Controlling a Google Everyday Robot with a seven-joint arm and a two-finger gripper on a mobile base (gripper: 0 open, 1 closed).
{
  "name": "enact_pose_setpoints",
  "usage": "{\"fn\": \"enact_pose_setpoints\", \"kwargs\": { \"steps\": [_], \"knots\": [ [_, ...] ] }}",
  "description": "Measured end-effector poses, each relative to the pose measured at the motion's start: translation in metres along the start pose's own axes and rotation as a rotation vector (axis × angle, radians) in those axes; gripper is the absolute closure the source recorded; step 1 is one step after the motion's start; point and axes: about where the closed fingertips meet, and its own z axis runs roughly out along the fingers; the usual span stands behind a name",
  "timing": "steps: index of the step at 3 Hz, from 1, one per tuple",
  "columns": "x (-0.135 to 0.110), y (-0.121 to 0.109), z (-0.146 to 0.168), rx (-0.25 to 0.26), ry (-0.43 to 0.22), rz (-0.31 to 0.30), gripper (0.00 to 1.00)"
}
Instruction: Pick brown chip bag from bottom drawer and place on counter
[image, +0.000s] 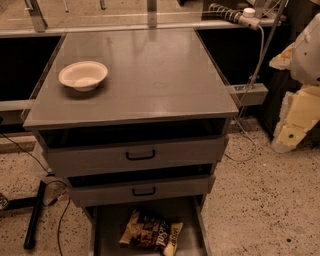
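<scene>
The brown chip bag lies flat on the floor of the open bottom drawer, near its middle and a little to the right. It is dark brown with pale yellow ends and white lettering. The grey counter tops the cabinet above it. My gripper, pale yellow and white, hangs at the right edge of the view. It is to the right of the cabinet, about level with the counter top or above it, well apart from the bag and holding nothing that I can see.
A white bowl stands on the counter's left rear part. Two shallower drawers with black handles overhang the back of the bottom drawer. Cables and a black bar lie on the speckled floor at left. A cable hangs at right.
</scene>
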Motion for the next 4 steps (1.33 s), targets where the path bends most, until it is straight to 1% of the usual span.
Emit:
{"fn": "enact_pose_setpoints", "kwargs": {
  "steps": [1,2,3,4],
  "knots": [
    [0.001,0.002,0.002,0.012,-0.009,-0.003,0.00],
    [0.004,0.016,0.024,0.011,-0.032,-0.015,0.00],
    [0.011,0.040,0.064,0.007,-0.094,-0.031,0.00],
    [0.016,0.061,0.112,0.008,-0.180,-0.039,0.00]
  ]
}}
